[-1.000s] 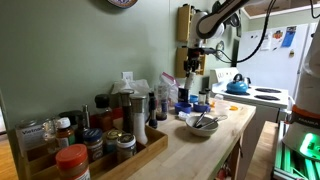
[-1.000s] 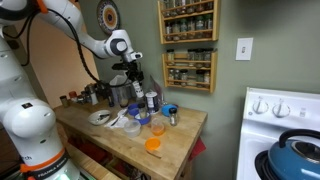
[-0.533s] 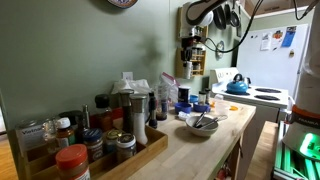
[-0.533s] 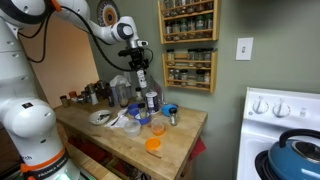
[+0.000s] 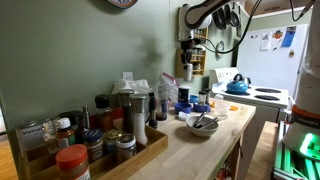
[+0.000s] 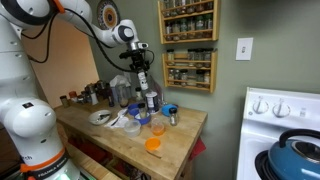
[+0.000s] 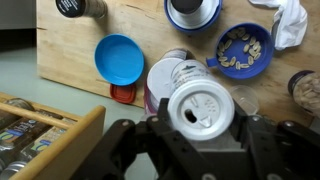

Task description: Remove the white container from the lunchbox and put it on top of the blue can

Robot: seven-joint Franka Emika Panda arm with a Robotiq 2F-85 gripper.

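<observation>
My gripper [image 7: 200, 112] is shut on the white container [image 7: 200, 104], a round jar with a shaker lid, and holds it above the counter. In the wrist view a can [image 7: 163, 76] with a pale top stands just beneath and to the left of it, partly hidden. The open blue lunchbox [image 7: 243, 50] with nuts in it lies further back on the right, and a blue bowl [image 7: 120, 58] lies on the left. In both exterior views the gripper [image 6: 143, 78] [image 5: 190, 60] hangs over the can [image 6: 151, 101] at the cluster of items.
A wooden counter [image 6: 175, 135] carries a bowl with utensils [image 5: 201, 124], an orange cup [image 6: 153, 144], bottles and jars [image 5: 125, 105], and a crate of spice jars [image 5: 70, 150]. A wall spice rack [image 6: 190, 45] hangs behind. A stove with a blue kettle [image 5: 237, 86] stands beside the counter.
A second ago the arm was lower and further from the can. It rose and shifted over the can with the white container. In the last half second it has moved a little.
</observation>
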